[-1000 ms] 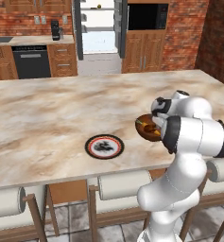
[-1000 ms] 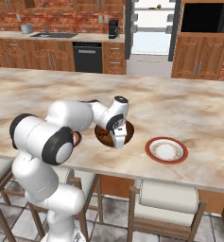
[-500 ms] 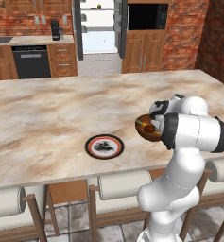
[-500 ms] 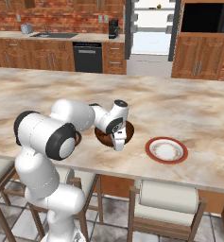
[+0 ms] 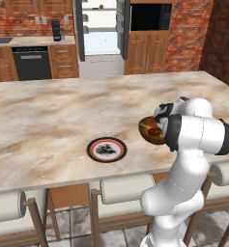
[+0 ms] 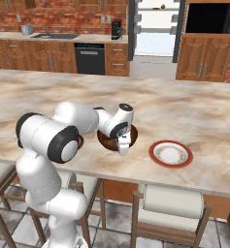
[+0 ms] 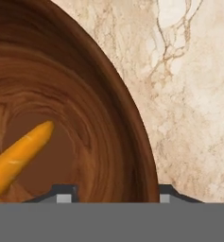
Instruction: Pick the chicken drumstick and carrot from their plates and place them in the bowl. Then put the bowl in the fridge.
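Observation:
The brown bowl [image 5: 149,131] [image 6: 106,141] [image 7: 85,108] stands on the marble island near its front edge. The orange carrot [image 7: 20,155] lies inside it. The chicken drumstick lies beside the carrot, a dark sliver at the left edge of the hand view. My gripper [image 6: 123,147] [image 7: 114,194] points down over the bowl's near rim, one fingertip [image 7: 64,194] inside the wall and the other outside, both pressed against it. The dark-patterned plate [image 5: 90,149] lies left of the bowl, and the red-rimmed white plate [image 6: 153,154] lies right of it.
The fridge [image 5: 99,38] [image 6: 155,29] stands open across the aisle at the back, its white inside showing. A black dishwasher [image 5: 33,62] [image 6: 90,58] sits in the wooden cabinets to its left. Padded stools [image 5: 125,188] [image 6: 172,203] line the island's near side.
The jaws have come together from wide open onto the bowl's rim. The arm and bowl have hardly moved.

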Motion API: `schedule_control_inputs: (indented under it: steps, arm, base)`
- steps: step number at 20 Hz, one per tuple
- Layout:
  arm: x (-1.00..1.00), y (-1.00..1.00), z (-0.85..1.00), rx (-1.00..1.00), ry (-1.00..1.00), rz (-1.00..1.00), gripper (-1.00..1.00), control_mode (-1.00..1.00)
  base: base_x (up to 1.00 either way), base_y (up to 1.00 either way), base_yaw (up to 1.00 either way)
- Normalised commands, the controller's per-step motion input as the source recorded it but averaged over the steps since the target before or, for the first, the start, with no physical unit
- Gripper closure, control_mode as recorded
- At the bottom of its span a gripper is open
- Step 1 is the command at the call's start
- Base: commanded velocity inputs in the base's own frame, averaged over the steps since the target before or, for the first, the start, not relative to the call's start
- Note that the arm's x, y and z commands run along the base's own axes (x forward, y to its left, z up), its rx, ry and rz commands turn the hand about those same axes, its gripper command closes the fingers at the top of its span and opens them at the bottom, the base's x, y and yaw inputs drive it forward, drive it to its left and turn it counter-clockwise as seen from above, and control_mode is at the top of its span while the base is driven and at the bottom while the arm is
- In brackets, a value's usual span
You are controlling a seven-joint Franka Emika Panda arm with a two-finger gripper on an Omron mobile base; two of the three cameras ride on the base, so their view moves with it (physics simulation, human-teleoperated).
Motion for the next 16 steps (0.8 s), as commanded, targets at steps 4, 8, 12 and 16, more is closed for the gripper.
schedule_control_inputs:
  steps: [4, 8, 12, 16]
  arm:
    - [0.0, 0.08, 0.0, 0.0, 0.0, -0.05, 1.0, -1.0]
    - [-0.02, 0.18, 0.09, 0.0, -0.05, 0.0, 1.0, -1.0]
    - [-0.25, 0.01, 0.38, 0.0, -0.11, 0.0, 1.0, -1.0]
    - [-0.39, 0.0, 0.35, 0.0, -0.12, 0.0, 1.0, -1.0]
  base:
    - [0.0, 0.0, 0.0]
    - [0.0, 0.0, 0.0]
    - [0.0, 0.0, 0.0]
    - [0.0, 0.0, 0.0]
